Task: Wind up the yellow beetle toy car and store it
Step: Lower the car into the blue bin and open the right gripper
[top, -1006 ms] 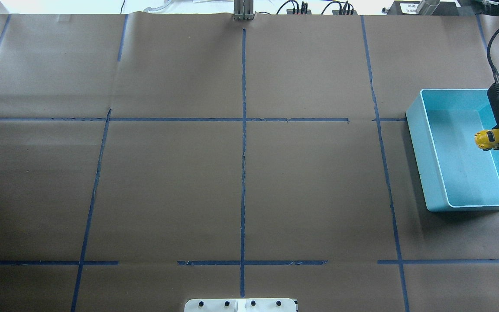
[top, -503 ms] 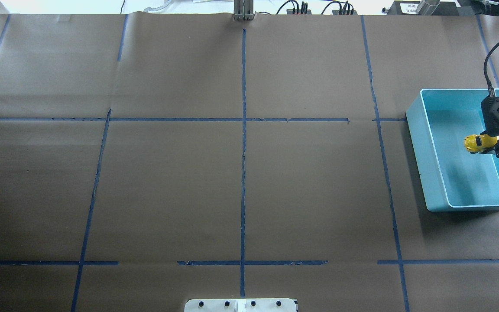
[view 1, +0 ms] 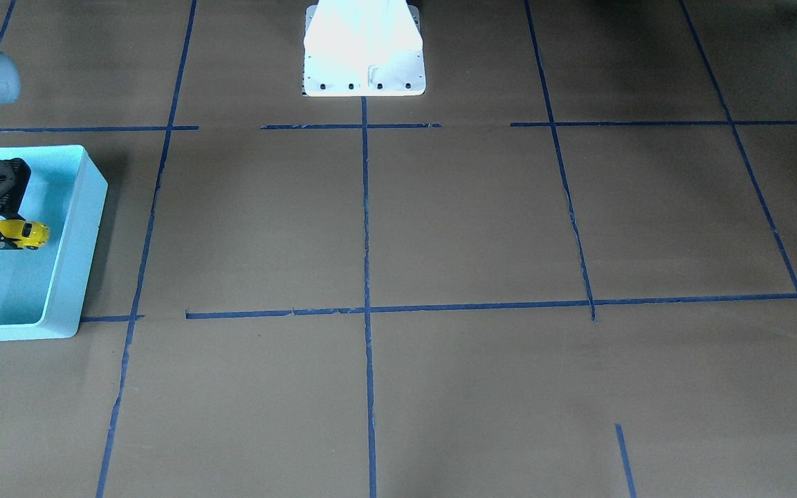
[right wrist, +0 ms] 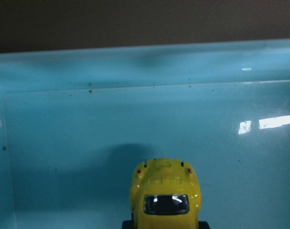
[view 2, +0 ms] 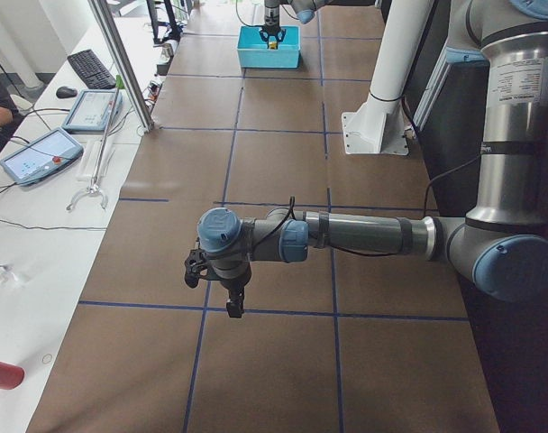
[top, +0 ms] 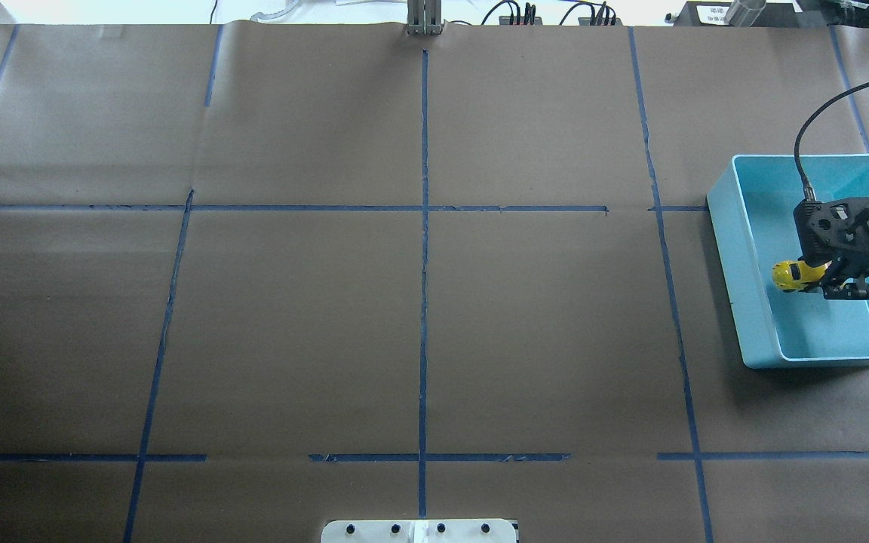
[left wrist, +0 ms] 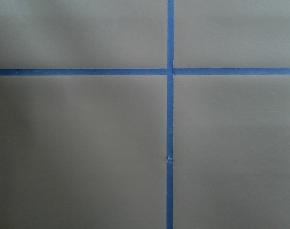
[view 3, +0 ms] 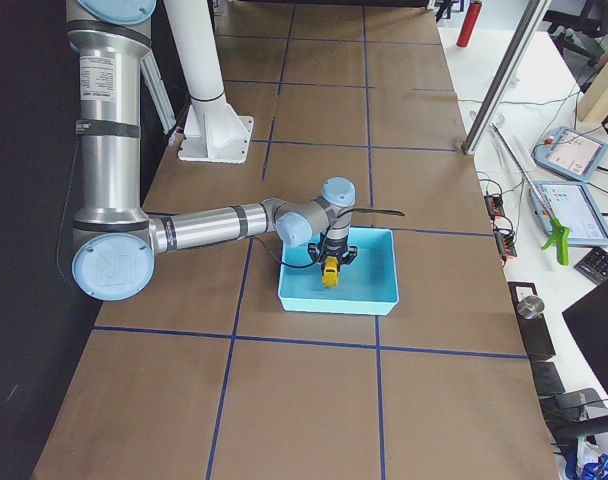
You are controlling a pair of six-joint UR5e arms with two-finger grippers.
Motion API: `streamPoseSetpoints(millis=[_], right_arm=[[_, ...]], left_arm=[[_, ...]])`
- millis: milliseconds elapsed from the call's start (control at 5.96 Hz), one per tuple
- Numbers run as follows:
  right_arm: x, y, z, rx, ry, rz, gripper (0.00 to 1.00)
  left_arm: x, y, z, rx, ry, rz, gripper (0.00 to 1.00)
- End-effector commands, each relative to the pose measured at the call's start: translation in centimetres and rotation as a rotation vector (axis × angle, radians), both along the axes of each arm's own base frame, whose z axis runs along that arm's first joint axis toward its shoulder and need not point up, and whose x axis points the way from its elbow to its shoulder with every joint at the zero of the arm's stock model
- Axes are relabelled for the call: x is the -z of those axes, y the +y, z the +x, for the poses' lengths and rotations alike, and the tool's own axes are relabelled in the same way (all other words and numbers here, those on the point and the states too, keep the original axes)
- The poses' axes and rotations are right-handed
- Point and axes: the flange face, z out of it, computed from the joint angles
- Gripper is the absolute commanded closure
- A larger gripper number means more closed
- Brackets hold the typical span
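Well off to the left of the light blue bin, the left tool hangs over the bare counter, which is crossed by blue tape lines. I cannot tell whether its fingers are spread or pressed together. The light blue bin sits at the counter's right end. Within its walls, toward the bin's left wall and seemingly clear of its floor, is the yellow beetle toy car. The right tool reaches in from the bin's right side and pinches the car's nearer end. The car looks light, hard and glossy. Its rounded shell is probably slippery, so the flatter flanks by the wheels seem the surest hold. Only the bin's walls stand near the tool's path.
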Motion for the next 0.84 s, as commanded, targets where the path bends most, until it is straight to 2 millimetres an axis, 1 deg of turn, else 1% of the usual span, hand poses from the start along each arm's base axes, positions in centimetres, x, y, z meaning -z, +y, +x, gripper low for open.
streamPoseSetpoints(millis=[0,168,335,503,671], right_arm=[[-0.2,0.3,-0.5,0.002,-0.001,-0.005,0.94],[-0.3,0.4,-0.4,0.000,-0.001,-0.006,0.26],[-0.2,0.4,-0.3,0.005,-0.006,-0.005,0.00],[0.1,0.4,-0.3,0.004,-0.012,-0.005,0.00],[1.5,-0.6,2.0,-0.045,-0.027,-0.004,0.00]], left_arm=[[0.1,-0.1,0.0,0.000,0.000,0.001,0.00],[0.1,-0.1,0.0,0.000,0.000,0.002,0.00],[0.1,-0.1,0.0,-0.001,0.000,0.004,0.00],[0.3,0.0,0.0,0.000,0.000,0.005,0.00],[0.3,0.0,0.0,0.000,0.000,0.006,0.00]])
